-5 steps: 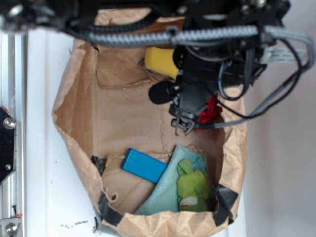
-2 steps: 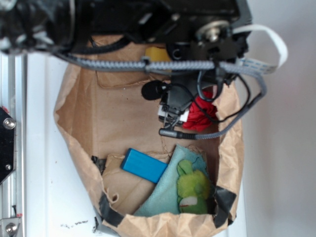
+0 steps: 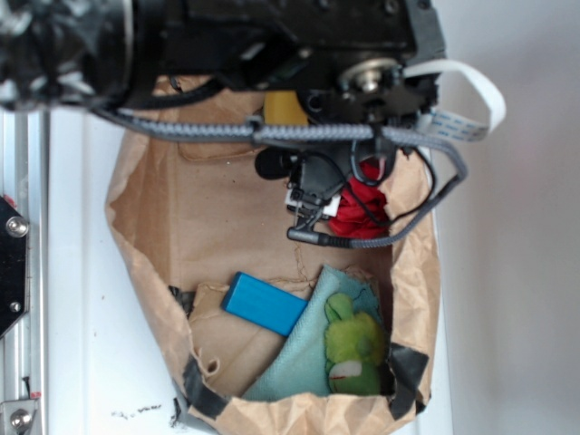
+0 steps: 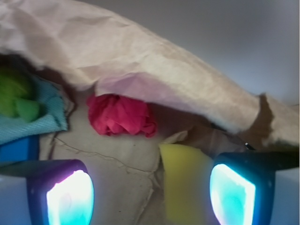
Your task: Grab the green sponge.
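White tabletop (image 3: pixel 91 272), metal rail (image 3: pixel 18 254) at left edge, pale grey wall (image 4: pixel 211 37) behind.

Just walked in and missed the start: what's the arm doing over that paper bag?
The arm is reaching into the torn-open paper bag for the green sponge, which shows its yellow face. In the wrist view the gripper is open, the sponge beside its right finger, not yet held. A red crumpled cloth, a blue block, a teal cloth and a green plush toy lie untouched.

Green sponge (image 4: pixel 182 183) (image 3: pixel 284 107): yellow foam face showing, lying flat on brown paper near the bag's wall, mostly hidden under the arm in the exterior view.
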`<state>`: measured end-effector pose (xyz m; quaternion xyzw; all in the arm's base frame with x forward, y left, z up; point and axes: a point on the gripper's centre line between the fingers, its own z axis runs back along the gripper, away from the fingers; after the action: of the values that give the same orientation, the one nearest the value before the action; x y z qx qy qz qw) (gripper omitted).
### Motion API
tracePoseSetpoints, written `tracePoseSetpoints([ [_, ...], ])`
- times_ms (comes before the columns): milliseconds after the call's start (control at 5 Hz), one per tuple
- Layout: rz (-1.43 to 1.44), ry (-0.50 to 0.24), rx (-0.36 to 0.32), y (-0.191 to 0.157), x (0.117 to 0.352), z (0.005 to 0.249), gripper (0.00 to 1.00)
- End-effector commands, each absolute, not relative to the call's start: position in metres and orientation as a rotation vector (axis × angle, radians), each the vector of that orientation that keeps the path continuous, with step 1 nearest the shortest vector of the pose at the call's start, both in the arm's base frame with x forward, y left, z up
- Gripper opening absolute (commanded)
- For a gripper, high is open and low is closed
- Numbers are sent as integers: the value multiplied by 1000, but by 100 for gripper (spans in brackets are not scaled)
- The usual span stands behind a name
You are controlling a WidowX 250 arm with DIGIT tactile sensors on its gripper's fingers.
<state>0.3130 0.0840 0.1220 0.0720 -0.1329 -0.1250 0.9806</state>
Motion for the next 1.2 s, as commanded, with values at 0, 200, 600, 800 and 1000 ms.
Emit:
tracePoseSetpoints([
  [0,-263,-296,219,93,315,115,100],
  [200,-267,-293,230,93,314,109,100],
  [600,-257,-291,240,96,317,103,100],
  [800,-242,-295,250,99,321,102,100],
  [1000,-222,-297,276,102,327,98,100],
])
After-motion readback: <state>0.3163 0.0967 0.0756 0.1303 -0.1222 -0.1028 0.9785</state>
